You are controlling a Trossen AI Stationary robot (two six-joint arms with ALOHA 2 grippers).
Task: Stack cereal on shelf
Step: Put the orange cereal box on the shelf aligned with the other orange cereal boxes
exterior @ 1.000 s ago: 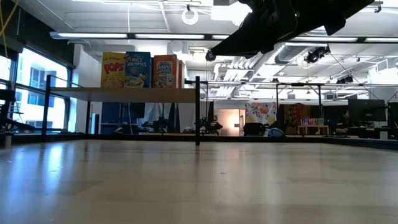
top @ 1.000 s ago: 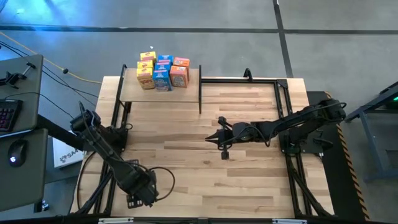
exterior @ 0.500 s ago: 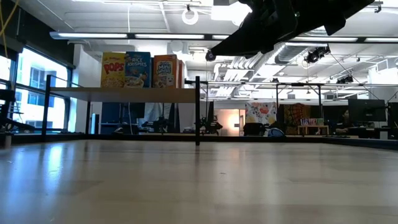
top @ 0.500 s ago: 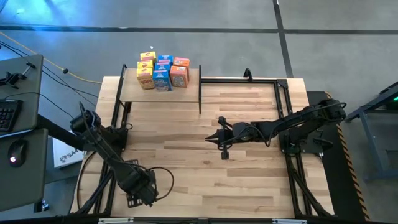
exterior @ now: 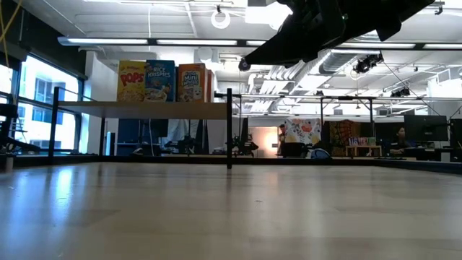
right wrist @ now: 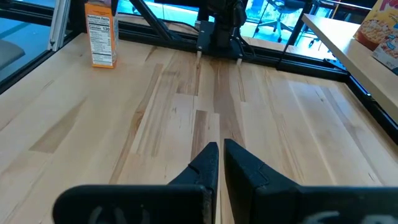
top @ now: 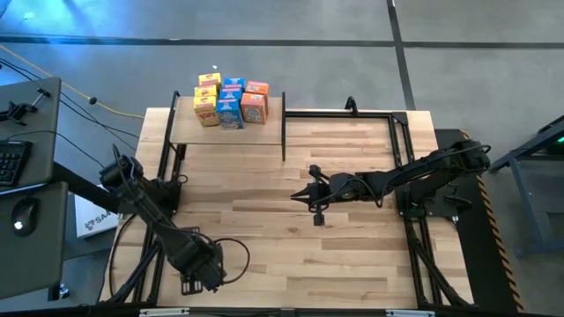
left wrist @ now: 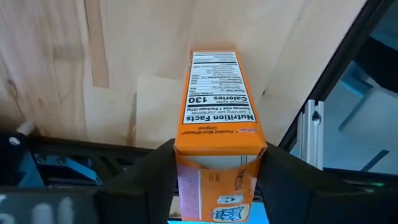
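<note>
An orange cereal box (left wrist: 219, 93) stands upright on the table near its near left corner, also seen in the right wrist view (right wrist: 101, 34). My left gripper (left wrist: 219, 155) comes down over its top end, shut on it; in the high view the left gripper (top: 201, 266) hides the box. Several cereal boxes (top: 229, 101) stand on the shelf (top: 264, 132) at the far left, also in the low view (exterior: 164, 81). My right gripper (top: 295, 195) hovers shut over the table's middle, holding nothing. My left gripper pinches the orange box between its two fingers (left wrist: 155, 168) near the box's top end (left wrist: 217, 144), one finger on each wide face. The fingers come from above, pointing steeply down. The box stands upright with its bottom (right wrist: 102, 64) on the table.
Black frame posts and rails run along the table's edges (top: 401, 141), and a shelf post (top: 283, 132) stands at the shelf's right end. Bare wood (top: 264, 229) lies between the two arms. A desk with keyboard and mouse (top: 22, 176) stands off the table's left.
</note>
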